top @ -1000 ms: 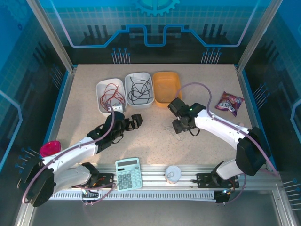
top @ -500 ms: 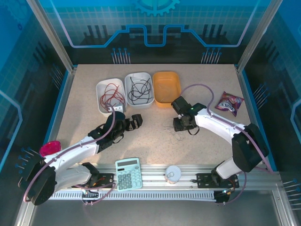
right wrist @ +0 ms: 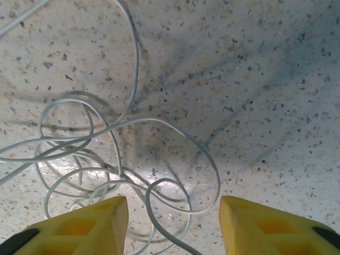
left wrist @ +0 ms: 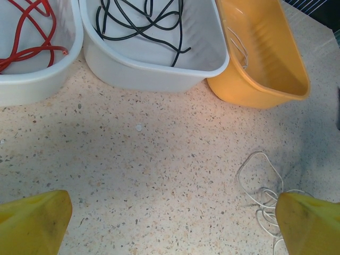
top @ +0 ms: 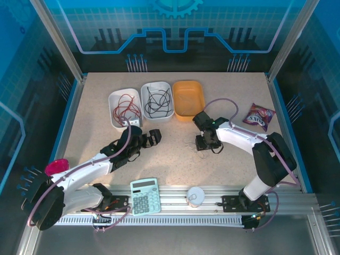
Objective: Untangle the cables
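tabletop (top: 175, 167) holds white cable (right wrist: 114, 125); open right hand (right wrist: 172, 212) has dropped closer.

Looking like robot lab / test cell. Alu frame posts (top: 56, 37) enclosing bench; blue printed panels (top: 175, 26) w/ gear graphic (top: 178, 6) + circuit lines lining walls. Two arms, left arm (top: 85, 170) & right arm (top: 244, 139), sitting bolted on alu rail (top: 170, 204). Speckled tabletop (top: 175, 159) carrying plastic tubs (top: 187, 101), calculator (top: 145, 195).

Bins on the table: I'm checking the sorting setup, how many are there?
3, in a row at the far side: left white bin with red cable, middle white bin with black cable, orange bin rightmost.
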You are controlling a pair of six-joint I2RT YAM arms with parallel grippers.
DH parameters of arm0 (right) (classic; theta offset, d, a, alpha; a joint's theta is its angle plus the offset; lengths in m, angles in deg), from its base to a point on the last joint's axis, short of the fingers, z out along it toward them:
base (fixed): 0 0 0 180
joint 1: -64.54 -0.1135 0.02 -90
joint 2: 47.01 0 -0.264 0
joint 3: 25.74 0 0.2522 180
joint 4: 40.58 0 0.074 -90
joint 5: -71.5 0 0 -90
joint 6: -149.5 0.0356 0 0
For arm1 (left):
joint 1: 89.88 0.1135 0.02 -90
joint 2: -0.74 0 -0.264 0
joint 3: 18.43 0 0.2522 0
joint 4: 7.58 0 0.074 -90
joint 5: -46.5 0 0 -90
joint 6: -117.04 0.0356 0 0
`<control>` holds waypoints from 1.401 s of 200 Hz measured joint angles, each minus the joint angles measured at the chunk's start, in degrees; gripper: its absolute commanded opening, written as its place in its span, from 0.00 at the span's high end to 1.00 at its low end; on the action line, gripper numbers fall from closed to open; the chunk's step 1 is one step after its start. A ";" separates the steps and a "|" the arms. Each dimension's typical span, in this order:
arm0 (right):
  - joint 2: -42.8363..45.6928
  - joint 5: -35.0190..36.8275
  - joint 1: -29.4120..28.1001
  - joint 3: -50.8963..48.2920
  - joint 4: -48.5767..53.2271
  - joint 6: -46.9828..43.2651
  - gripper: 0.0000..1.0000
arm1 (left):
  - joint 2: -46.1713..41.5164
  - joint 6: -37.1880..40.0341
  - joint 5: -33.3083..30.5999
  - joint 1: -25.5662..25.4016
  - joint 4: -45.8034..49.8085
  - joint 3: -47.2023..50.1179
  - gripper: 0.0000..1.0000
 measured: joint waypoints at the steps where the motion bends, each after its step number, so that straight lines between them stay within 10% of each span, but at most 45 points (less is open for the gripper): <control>1: 0.00 0.00 0.00 -0.02 -0.02 0.00 0.56 | 0.00 0.00 0.00 0.00 -0.02 0.00 0.01; 42: 0.00 0.07 0.00 -0.20 -1.11 0.50 0.71 | 0.46 0.00 0.20 0.04 -0.46 0.00 0.01; 89: 0.76 0.48 0.00 -0.24 -2.12 0.66 0.61 | 0.76 0.00 0.63 0.09 -0.48 0.00 0.01; 201: 2.08 0.39 0.00 -1.44 -3.93 0.79 0.95 | 0.31 0.00 0.59 0.09 -0.46 0.00 0.01; 280: 18.36 -1.68 -1.25 -1.16 -3.78 -2.23 0.96 | 0.31 0.00 0.61 0.09 -0.48 0.00 0.01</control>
